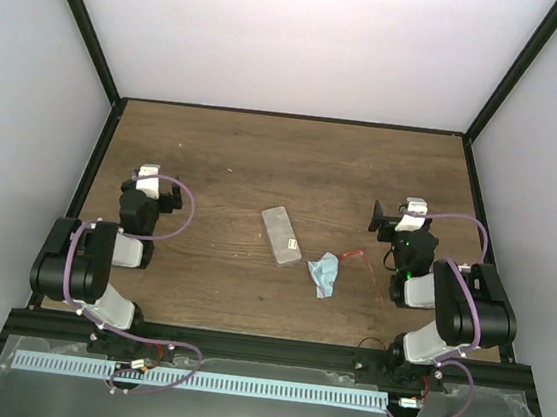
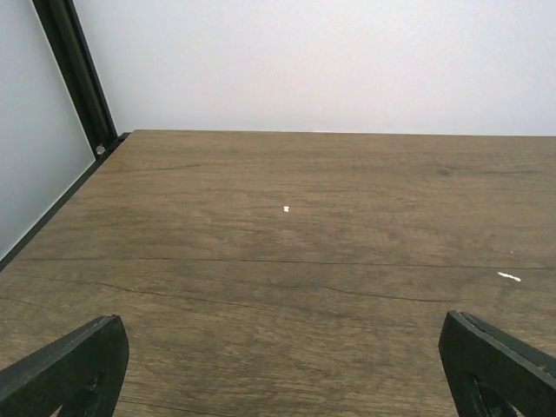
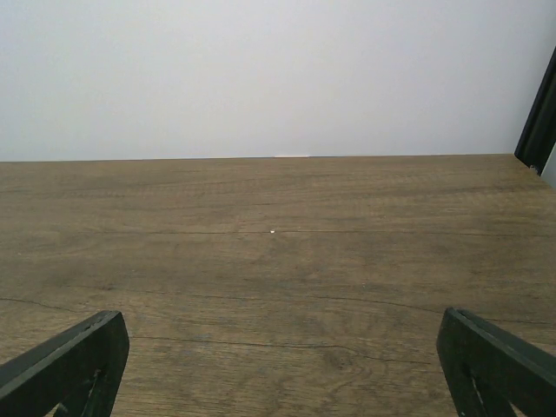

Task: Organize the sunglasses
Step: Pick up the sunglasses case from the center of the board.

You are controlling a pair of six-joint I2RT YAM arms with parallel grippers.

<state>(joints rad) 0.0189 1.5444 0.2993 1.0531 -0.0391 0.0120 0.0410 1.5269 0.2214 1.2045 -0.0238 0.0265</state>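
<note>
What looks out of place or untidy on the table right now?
The sunglasses lie loose on the table, outside the grey case, which sits askew to the table's edges. The light-blue cloth lies crumpled between them. Nothing seems spilled.

- I see the table (image 1: 213, 161) in mid brown, with darker wood-grain lines and a few white specks (image 2: 286, 208).
- The walls (image 1: 298, 40) read plain white to pale grey, no pattern.
- The frame posts (image 1: 79, 20) are black.
- The sunglasses (image 1: 359, 256) show as a thin red line.
- The case (image 1: 280, 236) is light grey.
- The cloth (image 1: 325, 272) is light blue.
- My left arm (image 1: 81, 267) and right arm (image 1: 458, 310) are black with white sections, and their cables (image 1: 186, 208) are purple.
- A small green light (image 1: 410, 274) glows on the right arm.
- The left gripper (image 2: 280, 328) and right gripper (image 3: 280, 323) have matte black fingers (image 2: 74, 369).
- The ribbed strip (image 1: 238, 385) along the near edge is pale bluish white.
</note>
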